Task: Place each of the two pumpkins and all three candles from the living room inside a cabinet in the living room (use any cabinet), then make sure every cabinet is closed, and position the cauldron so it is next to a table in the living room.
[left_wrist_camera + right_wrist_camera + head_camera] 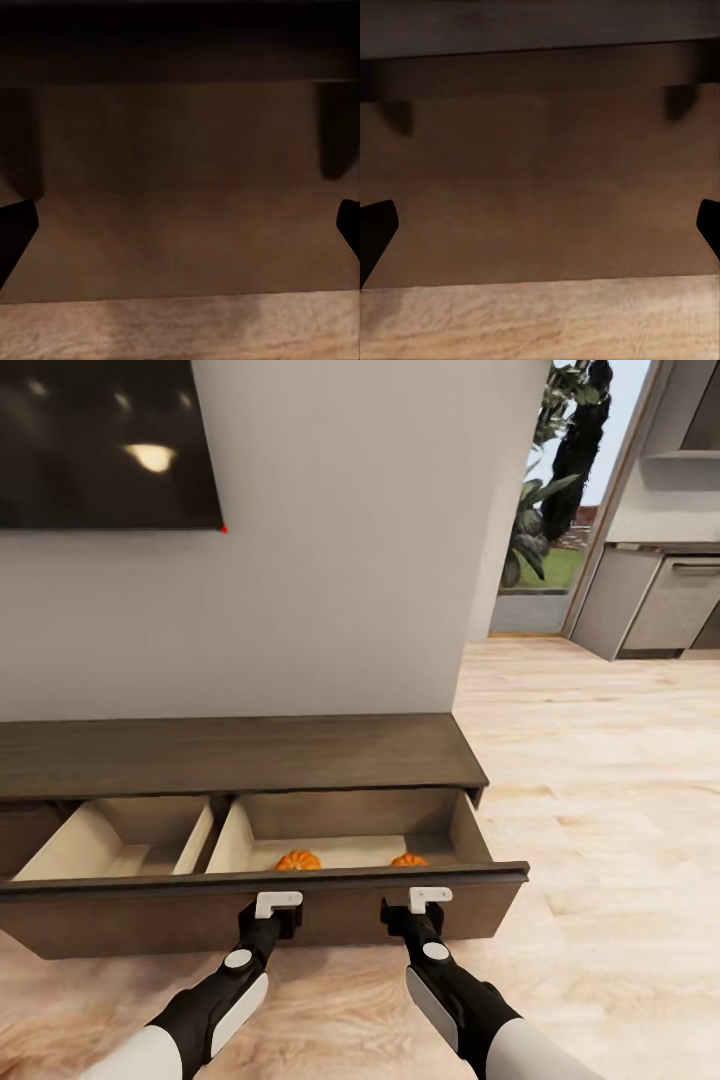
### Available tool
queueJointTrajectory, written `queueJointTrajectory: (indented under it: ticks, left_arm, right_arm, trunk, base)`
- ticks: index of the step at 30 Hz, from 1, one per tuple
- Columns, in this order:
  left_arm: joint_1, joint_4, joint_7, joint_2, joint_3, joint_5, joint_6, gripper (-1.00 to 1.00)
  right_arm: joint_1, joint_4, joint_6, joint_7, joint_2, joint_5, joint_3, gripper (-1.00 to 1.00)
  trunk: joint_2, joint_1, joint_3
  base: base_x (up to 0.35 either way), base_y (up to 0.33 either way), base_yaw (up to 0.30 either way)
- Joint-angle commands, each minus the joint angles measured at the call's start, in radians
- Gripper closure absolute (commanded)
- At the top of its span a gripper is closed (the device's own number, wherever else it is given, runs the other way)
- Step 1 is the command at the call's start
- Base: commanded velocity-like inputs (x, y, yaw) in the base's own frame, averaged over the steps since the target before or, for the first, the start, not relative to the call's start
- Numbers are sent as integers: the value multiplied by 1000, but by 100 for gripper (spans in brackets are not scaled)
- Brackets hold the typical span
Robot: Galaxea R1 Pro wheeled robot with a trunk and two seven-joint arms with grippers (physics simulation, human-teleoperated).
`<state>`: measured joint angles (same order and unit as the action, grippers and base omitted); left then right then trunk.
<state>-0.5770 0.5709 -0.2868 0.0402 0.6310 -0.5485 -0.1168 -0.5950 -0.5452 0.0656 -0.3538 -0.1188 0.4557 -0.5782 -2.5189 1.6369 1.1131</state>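
We face a pale wall over wood floor (600, 780). The dark cabinet (240, 755) drawer stands open; two orange pumpkins (298, 860) sit inside. Both grippers' (278, 905) jaws seem spread against its front.

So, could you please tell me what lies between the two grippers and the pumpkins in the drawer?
In the head view, the cabinet's dark-brown drawer front stands between the left gripper and right gripper and the two pumpkins behind it.
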Motion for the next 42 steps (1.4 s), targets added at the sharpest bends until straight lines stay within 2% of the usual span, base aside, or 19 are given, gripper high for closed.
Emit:
queueJointTrajectory:
  ticks: [1,33,42]
  left_arm:
    - [-1,1,-6,1,10,-7,-4,-100]
    - [-1,1,-6,1,10,-7,-4,-100]
    - [-1,1,-6,1,10,-7,-6,-100]
  right_arm:
    - [-1,1,6,-7,1,11,-8,-100]
    - [-1,0,6,-7,1,11,-8,-100]
    - [-2,1,6,-7,1,11,-8,-100]
  trunk:
    - [0,0,1]
    - [0,0,1]
    - [0,0,1]
  base:
    - [251,0,0]
    - [297,0,0]
    - [108,0,0]
